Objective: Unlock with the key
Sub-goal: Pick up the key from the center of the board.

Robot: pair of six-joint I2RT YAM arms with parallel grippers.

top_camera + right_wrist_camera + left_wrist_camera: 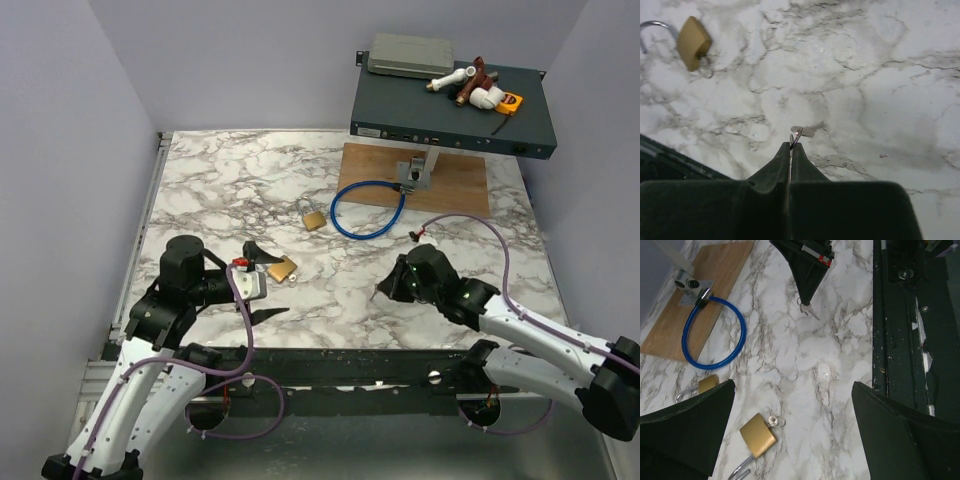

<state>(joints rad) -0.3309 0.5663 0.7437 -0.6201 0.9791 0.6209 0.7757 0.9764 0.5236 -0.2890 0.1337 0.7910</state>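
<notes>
Silvery key [802,132] pinched in closed right jaws; left jaws spread wide.

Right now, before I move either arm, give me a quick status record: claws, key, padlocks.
right claw: shut on the key, pinched at the tips
key: over the marble; contact cannot be told
left claw: open, empty, by the near padlock
near padlock: lying on the marble, untouched
far padlock: beside the blue cable loop

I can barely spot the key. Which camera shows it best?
Right wrist: the key sits close-up at the right gripper's shut tips. Left wrist shows it small and far; the top view cannot resolve it.
</notes>
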